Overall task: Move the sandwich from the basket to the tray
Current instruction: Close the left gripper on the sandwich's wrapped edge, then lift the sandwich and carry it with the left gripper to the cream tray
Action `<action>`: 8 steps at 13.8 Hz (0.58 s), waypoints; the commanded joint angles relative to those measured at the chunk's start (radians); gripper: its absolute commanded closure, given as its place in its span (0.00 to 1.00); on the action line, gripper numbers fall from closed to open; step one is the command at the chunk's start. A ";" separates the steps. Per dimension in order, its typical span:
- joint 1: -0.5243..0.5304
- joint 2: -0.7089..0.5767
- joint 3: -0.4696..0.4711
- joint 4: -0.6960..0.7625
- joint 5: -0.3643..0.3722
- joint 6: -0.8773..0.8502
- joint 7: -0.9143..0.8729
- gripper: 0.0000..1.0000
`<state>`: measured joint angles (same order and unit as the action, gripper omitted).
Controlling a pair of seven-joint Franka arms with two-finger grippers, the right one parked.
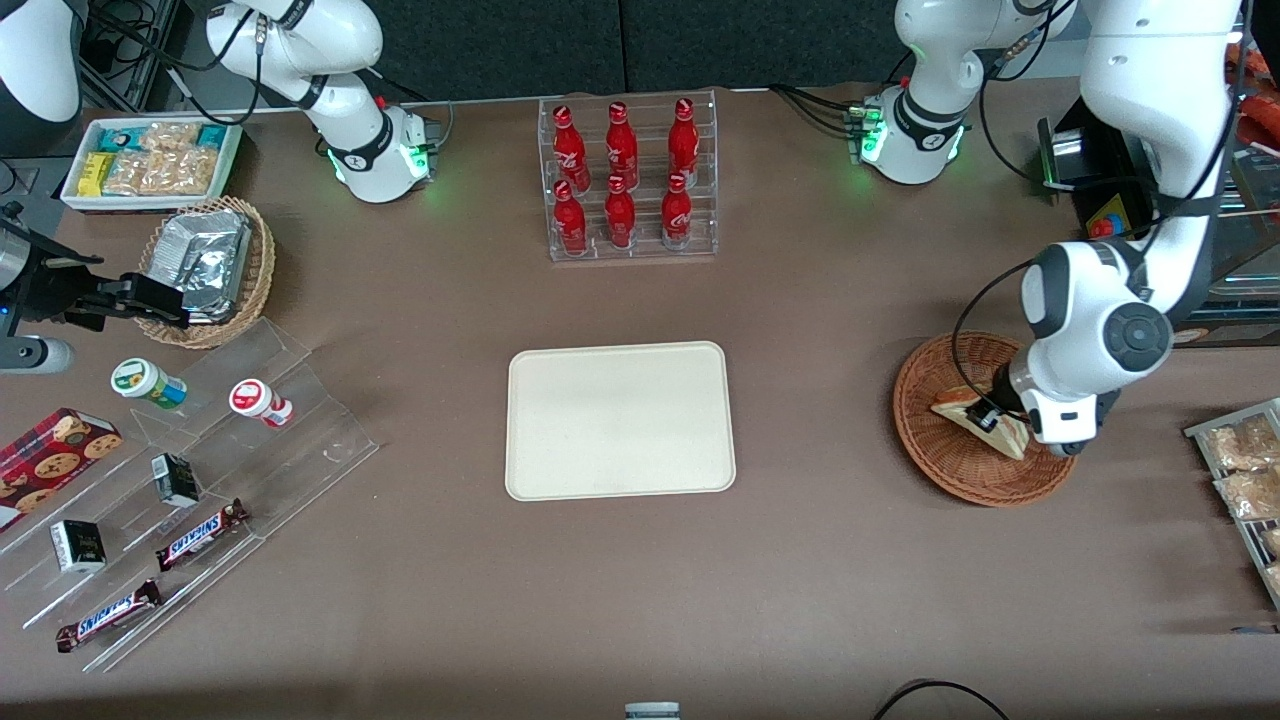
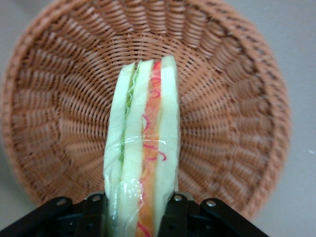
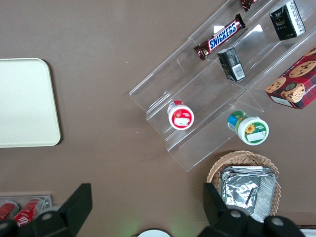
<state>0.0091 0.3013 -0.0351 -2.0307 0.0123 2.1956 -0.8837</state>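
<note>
Snack bin (image 1: 150,160) with packets at the table's parked-arm back corner; nearer the camera, tan wicker basket (image 1: 256,296) holding foil packets (image 1: 205,262), then an acrylic step rack (image 1: 200,480) with small cups, dark boxes and Snickers bars (image 1: 200,534), cookie box (image 1: 50,460) at that edge. Mid-table: bottle rack (image 1: 632,178) with six red bottles near the back edge; tray (image 1: 620,420) nearer the camera, nothing on it. Toward the working arm's end: basket (image 1: 985,420), only the sandwich (image 1: 985,420) in it. Gripper (image 1: 990,412) is above the basket, fingers (image 2: 98,212) pressed on both bread faces, so it grips the sandwich, which looks still in or just above the basket bowl; contact with the wicker is not clear. In the wrist view the wedge's long axis runs straight out from the jaws, cut side with red-orange and green layers facing the camera. Tray lies well apart sideways toward the table's middle, roughly level with the basket; likely next: lift clear of the rim, carry across. Tray of pastries (image 1: 1240,480) at the working-arm edge.
</note>
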 commanded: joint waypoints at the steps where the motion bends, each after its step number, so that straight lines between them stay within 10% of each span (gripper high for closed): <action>1: -0.009 -0.021 -0.061 0.226 -0.003 -0.288 -0.055 0.88; 8: -0.176 0.027 -0.252 0.484 -0.051 -0.450 -0.253 0.88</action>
<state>-0.0726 0.2785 -0.2872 -1.6058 -0.0396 1.7683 -1.0975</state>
